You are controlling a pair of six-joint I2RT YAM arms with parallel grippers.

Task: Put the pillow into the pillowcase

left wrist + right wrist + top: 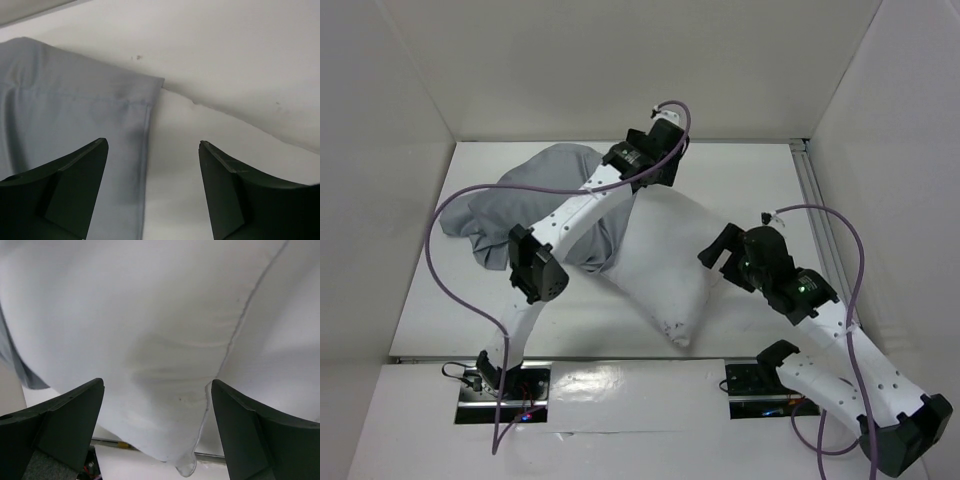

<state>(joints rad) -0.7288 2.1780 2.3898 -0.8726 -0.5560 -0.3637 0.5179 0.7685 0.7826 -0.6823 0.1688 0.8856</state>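
Observation:
The white pillow (pixel 665 265) lies slantwise in the middle of the table, its far left part against the grey pillowcase (pixel 535 200). The pillowcase is bunched at the left, partly under my left arm. My left gripper (pixel 665 172) is open above the far end of the pillow. In the left wrist view it (pixel 153 142) straddles the pillowcase's hemmed edge (pixel 75 115) and white fabric that looks like the pillow (pixel 220 132). My right gripper (pixel 717 262) is open beside the pillow's right edge. In the right wrist view it (pixel 157 382) is open in front of the pillow (pixel 150 315), holding nothing.
White walls enclose the table on three sides. A metal rail (pixel 815 200) runs along the right edge and another (pixel 570 357) along the front. Purple cables loop from both arms. A strip of pillowcase (pixel 17 367) shows at the left of the right wrist view.

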